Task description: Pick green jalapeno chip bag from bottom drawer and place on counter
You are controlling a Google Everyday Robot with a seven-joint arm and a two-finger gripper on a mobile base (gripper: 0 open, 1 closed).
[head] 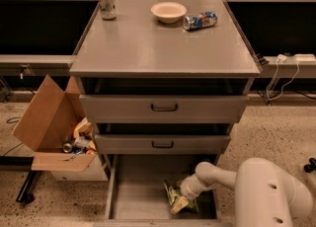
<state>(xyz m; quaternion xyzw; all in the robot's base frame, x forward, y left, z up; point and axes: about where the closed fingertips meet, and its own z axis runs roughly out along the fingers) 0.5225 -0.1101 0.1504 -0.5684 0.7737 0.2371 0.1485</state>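
The green jalapeno chip bag (174,197) lies on the floor of the open bottom drawer (133,199), right of its middle. My white arm reaches in from the lower right, and my gripper (186,197) is down at the bag's right side, touching or just over it. The bag's right part is hidden by the gripper. The counter (163,43) is the grey top of the cabinet above.
On the counter stand a can (106,3) at the back left, a cream bowl (169,12) and a blue-and-silver can (200,20) lying on its side. Two shorter drawers (163,108) jut out above the bottom drawer. An open cardboard box (52,127) of rubbish sits left of the cabinet.
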